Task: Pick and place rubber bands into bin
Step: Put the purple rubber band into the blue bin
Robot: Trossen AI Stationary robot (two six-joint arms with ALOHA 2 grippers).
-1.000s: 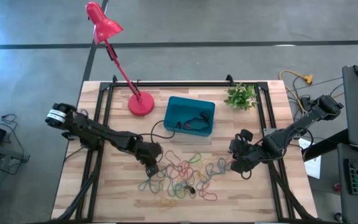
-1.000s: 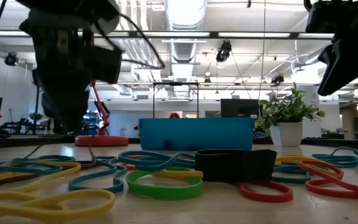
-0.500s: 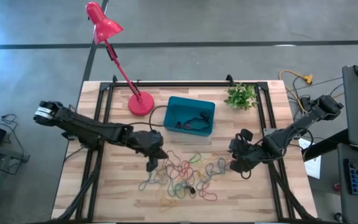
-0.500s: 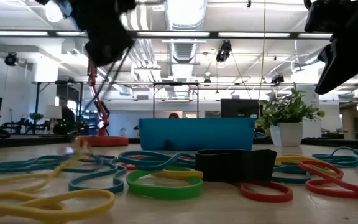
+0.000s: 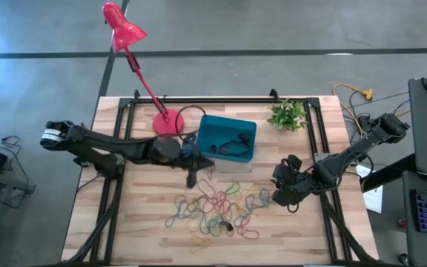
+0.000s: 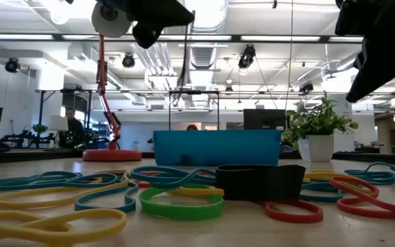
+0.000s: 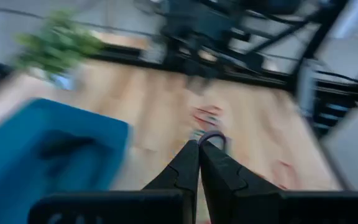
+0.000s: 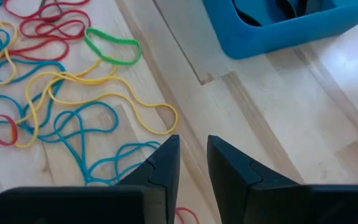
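From the left of the high view we see the left gripper at centre, jaws together on a thin band, just beside the bin. The rubber bands lie scattered below centre on the desk (a few sit in the bin). At right waits the right gripper, jaws slightly apart.

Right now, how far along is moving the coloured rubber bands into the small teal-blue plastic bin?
Done: a few dark bands lie in the teal-blue plastic bin. In hand: the left gripper, shut, is beside the bin's near corner with what looks like one small band at its tips. Left: most of the coloured rubber bands lie on the table; the right gripper waits open at the pile's edge.
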